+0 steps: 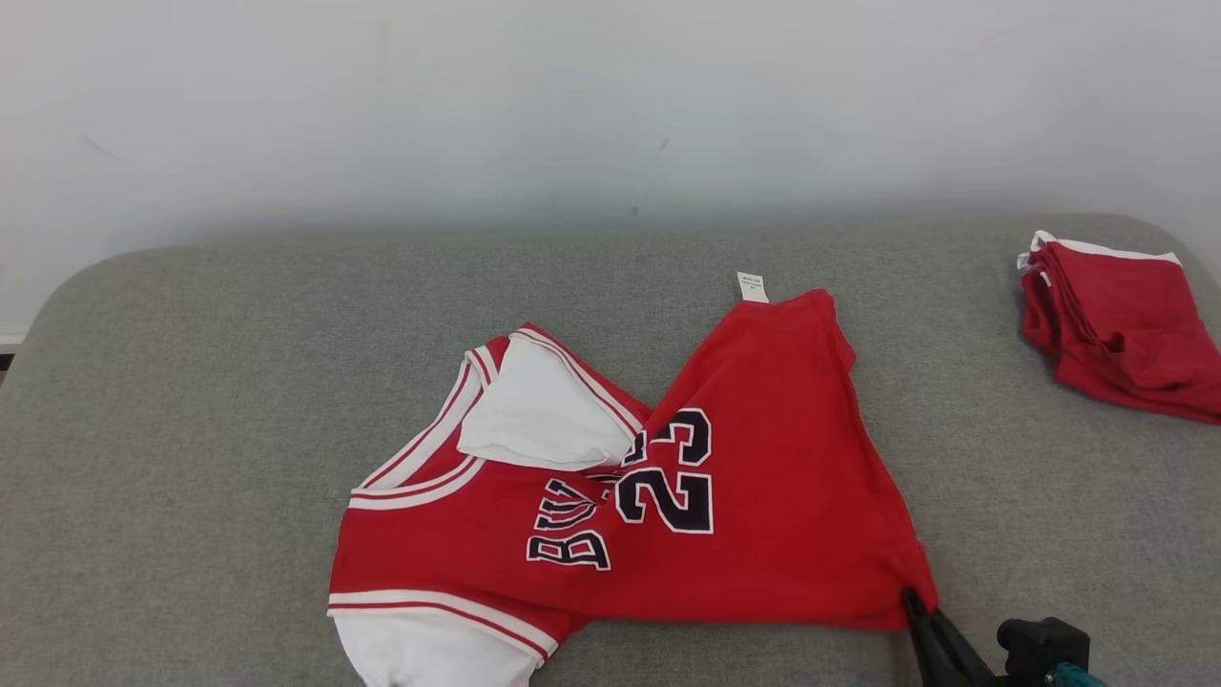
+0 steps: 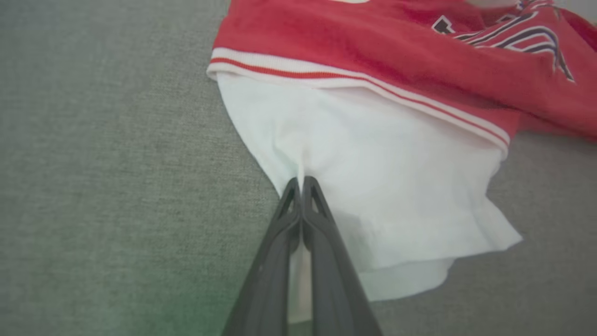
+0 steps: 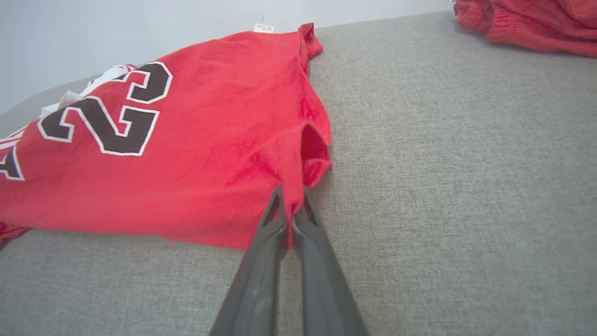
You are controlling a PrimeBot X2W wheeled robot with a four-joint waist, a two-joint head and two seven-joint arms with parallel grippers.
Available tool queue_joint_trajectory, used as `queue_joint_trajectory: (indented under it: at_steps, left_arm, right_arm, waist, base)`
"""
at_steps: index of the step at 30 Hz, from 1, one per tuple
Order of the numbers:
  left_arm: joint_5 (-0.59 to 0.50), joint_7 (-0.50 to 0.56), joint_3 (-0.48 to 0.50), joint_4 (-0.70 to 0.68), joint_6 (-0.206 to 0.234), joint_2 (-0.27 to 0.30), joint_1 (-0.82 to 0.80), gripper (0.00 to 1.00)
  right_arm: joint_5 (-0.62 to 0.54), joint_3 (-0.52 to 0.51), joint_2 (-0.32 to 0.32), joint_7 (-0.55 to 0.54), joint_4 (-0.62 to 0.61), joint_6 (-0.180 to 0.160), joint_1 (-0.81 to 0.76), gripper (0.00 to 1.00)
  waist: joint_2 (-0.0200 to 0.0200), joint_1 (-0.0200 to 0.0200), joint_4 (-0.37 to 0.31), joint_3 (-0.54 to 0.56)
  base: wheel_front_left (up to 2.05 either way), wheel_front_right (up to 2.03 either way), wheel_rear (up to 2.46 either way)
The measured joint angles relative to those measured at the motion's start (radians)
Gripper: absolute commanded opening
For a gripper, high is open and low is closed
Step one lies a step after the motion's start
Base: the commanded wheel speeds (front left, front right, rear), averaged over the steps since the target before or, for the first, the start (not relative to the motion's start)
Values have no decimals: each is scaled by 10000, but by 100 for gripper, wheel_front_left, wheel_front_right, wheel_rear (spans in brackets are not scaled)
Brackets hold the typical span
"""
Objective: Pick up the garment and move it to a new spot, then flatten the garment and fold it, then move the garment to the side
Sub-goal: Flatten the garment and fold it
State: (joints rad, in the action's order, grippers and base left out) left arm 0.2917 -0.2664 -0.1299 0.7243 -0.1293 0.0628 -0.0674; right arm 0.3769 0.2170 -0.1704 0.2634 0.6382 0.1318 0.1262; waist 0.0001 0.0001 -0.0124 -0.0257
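Now, left gripper (image 2: 301, 179) pinching garment (image 1: 763, 458) sleeve, right gripper (image 3: 291, 193) pinching hem corner

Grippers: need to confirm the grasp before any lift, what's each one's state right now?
Left gripper: shut on the jersey, at its white sleeve.
Right gripper: shut on the jersey, at a red corner.

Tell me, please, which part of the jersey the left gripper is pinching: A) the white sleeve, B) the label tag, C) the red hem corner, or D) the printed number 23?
A: in the left wrist view the left gripper is shut on the white sleeve of the jersey, while the right gripper pinches its red hem corner.
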Motion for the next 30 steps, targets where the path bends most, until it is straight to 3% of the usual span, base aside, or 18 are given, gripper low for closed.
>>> queue_joint_trajectory:
  at_steps: [9, 13, 21, 25, 30]
  left_arm:
    - [-221, 38, 449, -2518, -17, 305, -41, 0]
    - [-454, 255, 169, -3628, -17, 1037, -1368, 0]
    - [100, 1904, -834, -4884, -23, 2642, -5696, 0]
    - [334, 2426, -1419, -4732, -23, 3348, -8295, 0]
    - [719, 2635, -2261, -4100, -23, 3718, -11394, 0]
  right_arm:
    - [307, 157, -169, 0, -1283, 0, 57, 0]
    - [878, 464, -548, -54, -1737, 0, 1367, 0]
    - [1400, 802, -1229, -533, -2031, 0, 5115, 0]
    - [1616, 757, -1448, -826, -1824, 0, 7349, 0]
    - [1624, 736, -1661, -1302, -1214, 0, 10155, 0]
  waist:
    - [0, -1, 35, -23]
    - [0, 0, -41, -326]
    - [0, 1, -201, -1503]
    - [1, 1, -278, -2357]
    - [2, 3, -357, -3498]
  base:
    - [0, 0, 0]
    - [0, 0, 0]
    - [0, 0, 0]
    - [0, 0, 0]
    - [0, 0, 0]
